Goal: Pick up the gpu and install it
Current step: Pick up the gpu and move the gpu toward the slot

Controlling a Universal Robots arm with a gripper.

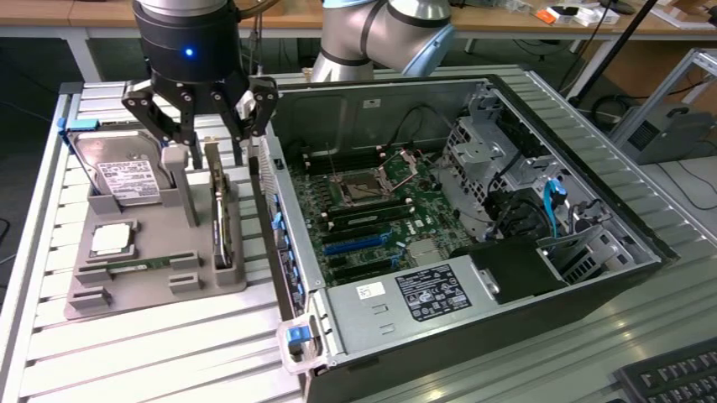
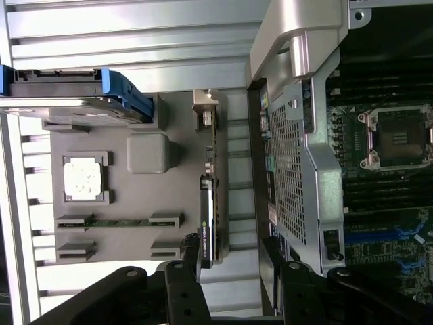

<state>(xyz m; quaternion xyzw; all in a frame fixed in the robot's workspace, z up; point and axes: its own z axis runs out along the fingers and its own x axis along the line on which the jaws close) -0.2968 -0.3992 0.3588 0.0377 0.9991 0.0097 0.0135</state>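
Observation:
The gpu (image 1: 221, 222) stands on its edge in a slot of the grey holder (image 1: 151, 294), just outside the wall of the open computer case (image 1: 370, 344). Its silver bracket end points toward the arm. My gripper (image 1: 213, 144) hangs open nearer the other end, one finger on each side and nothing between them. In the wrist view the gpu (image 2: 208, 203) runs as a thin dark strip along the edge of the holder (image 2: 135, 196). The gripper (image 2: 230, 267) straddles its line, jaws apart, not touching it.
The holder also carries a silver hard drive (image 1: 123, 172), a processor chip (image 1: 112, 239) and a narrow memory stick (image 1: 140, 267). Inside the case lie the motherboard (image 1: 370, 214), its blue expansion slots (image 1: 356, 243) and the power supply (image 1: 431, 294). A keyboard (image 1: 672, 382) sits on the exterior view's right.

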